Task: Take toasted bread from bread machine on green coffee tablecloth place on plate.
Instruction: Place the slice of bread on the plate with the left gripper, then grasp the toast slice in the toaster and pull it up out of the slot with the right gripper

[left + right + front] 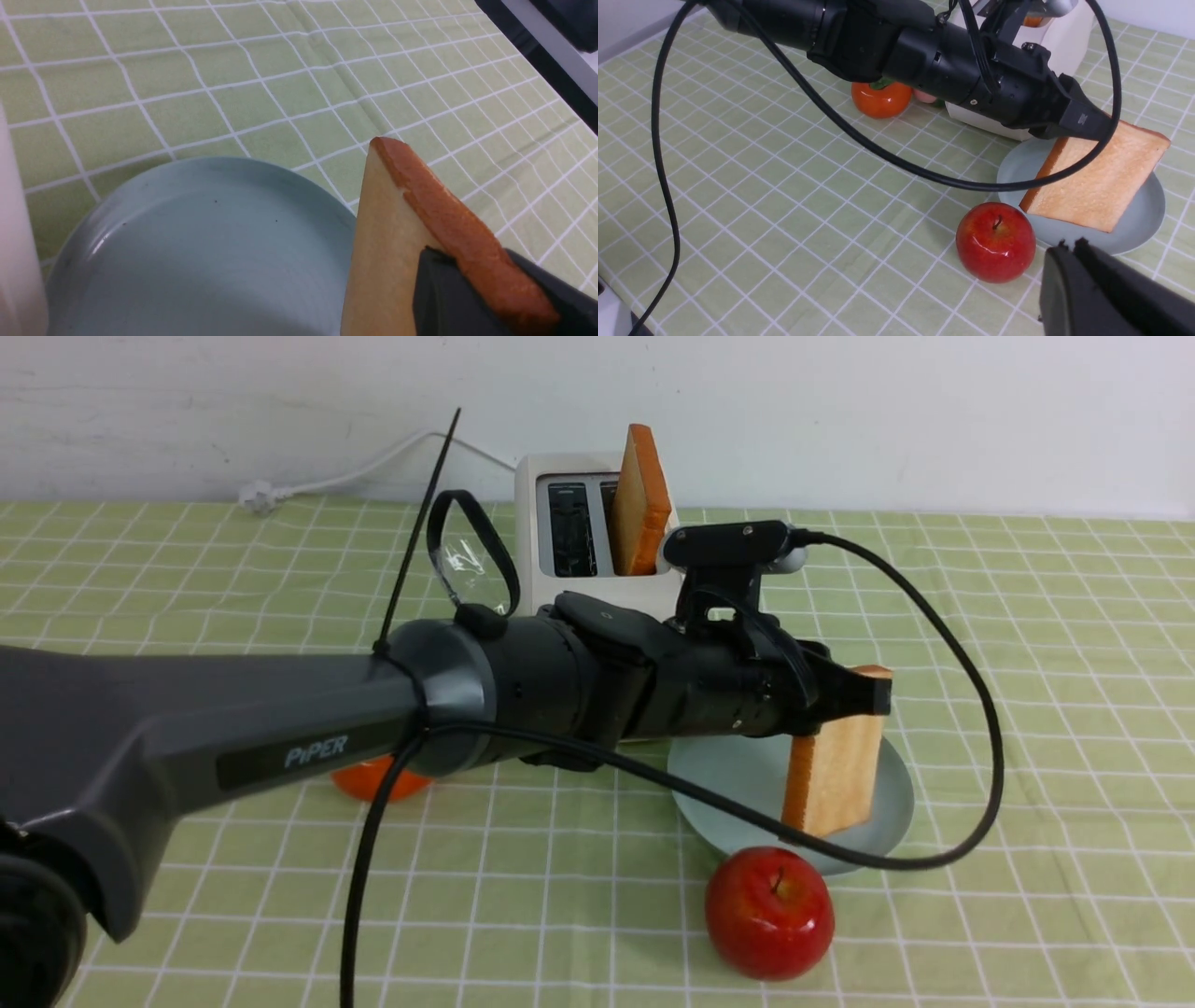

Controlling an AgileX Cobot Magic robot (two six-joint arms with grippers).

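My left gripper (pixel 873 695) is shut on the top edge of one slice of toasted bread (pixel 836 775), which hangs on edge over the pale blue-green plate (pixel 738 775). I cannot tell whether its lower edge touches the plate. In the left wrist view the dark fingers (pixel 448 294) clamp the brown crust of the slice (pixel 392 233) beside the plate (pixel 210 242). A second slice (pixel 642 504) stands up out of the right slot of the cream bread machine (pixel 560 523) behind. My right gripper (pixel 1069 245) is shut and empty, held high above the table.
A red apple (pixel 768 912) lies on the green coffee tablecloth (pixel 1027 616) just in front of the plate. An orange fruit (pixel 378 779) sits under my left arm. The toaster's white cord runs along the back wall. My left arm's black cable loops over the plate.
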